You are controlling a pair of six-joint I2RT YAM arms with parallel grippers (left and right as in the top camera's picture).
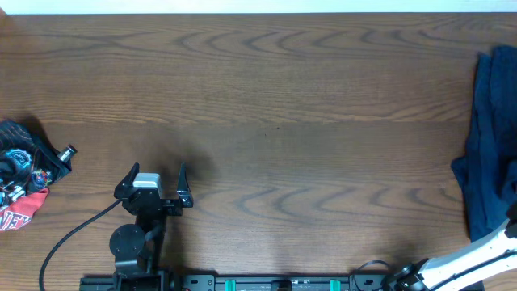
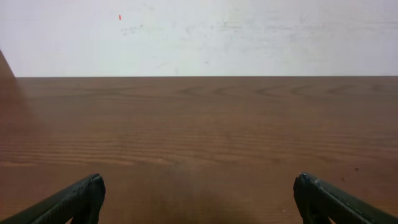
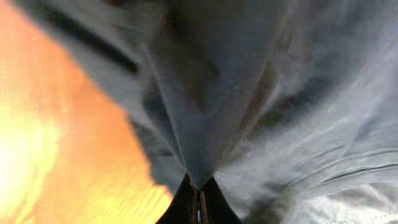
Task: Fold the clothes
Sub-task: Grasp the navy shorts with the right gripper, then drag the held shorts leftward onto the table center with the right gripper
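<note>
Soft even light, faint shadows, right wrist view blurred, overexposed

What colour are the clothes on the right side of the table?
Plain dark navy blue clothes, clearest from overhead.

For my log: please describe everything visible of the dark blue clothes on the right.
The clothes are dark navy, plain soft fabric, lying crumpled and unfolded on the wooden table, at its right side, partly outside the overhead view. The right gripper is shut on a raised fold of them.
</note>
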